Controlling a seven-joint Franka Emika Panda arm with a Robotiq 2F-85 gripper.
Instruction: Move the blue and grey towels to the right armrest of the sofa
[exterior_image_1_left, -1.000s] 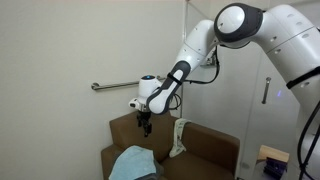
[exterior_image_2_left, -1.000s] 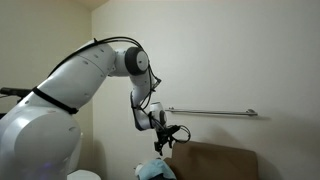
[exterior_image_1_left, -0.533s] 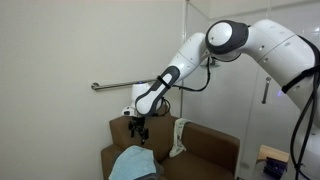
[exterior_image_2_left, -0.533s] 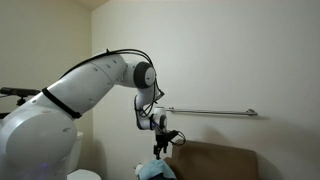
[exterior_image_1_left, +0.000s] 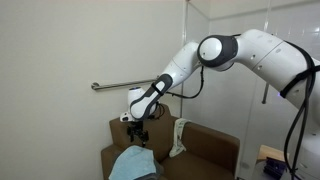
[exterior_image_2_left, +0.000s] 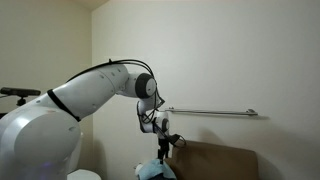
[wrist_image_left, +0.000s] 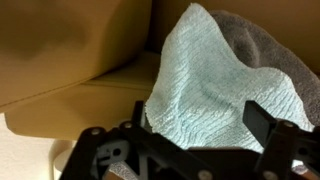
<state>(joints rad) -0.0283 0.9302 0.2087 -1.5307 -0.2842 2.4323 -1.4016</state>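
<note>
A light blue towel (wrist_image_left: 215, 85) lies bunched on the brown sofa (exterior_image_1_left: 205, 150), with a grey towel (wrist_image_left: 265, 40) under and behind it. In an exterior view the blue towel (exterior_image_1_left: 130, 162) rests on the sofa's armrest end, and it also shows low in an exterior view (exterior_image_2_left: 150, 171). My gripper (exterior_image_1_left: 134, 131) hangs open just above the blue towel, fingers apart with nothing between them; in the wrist view the fingers (wrist_image_left: 200, 125) straddle the towel's near edge. A whitish towel (exterior_image_1_left: 178, 138) hangs over the sofa's right armrest.
A metal grab rail (exterior_image_1_left: 115, 86) runs along the wall behind the sofa, also seen in an exterior view (exterior_image_2_left: 210, 113). A glass partition (exterior_image_1_left: 250, 80) stands beside the sofa. A small table with objects (exterior_image_1_left: 272, 160) is at the lower corner.
The arm has swung and lowered the gripper toward the blue towel over the past second. The towels have not moved.
</note>
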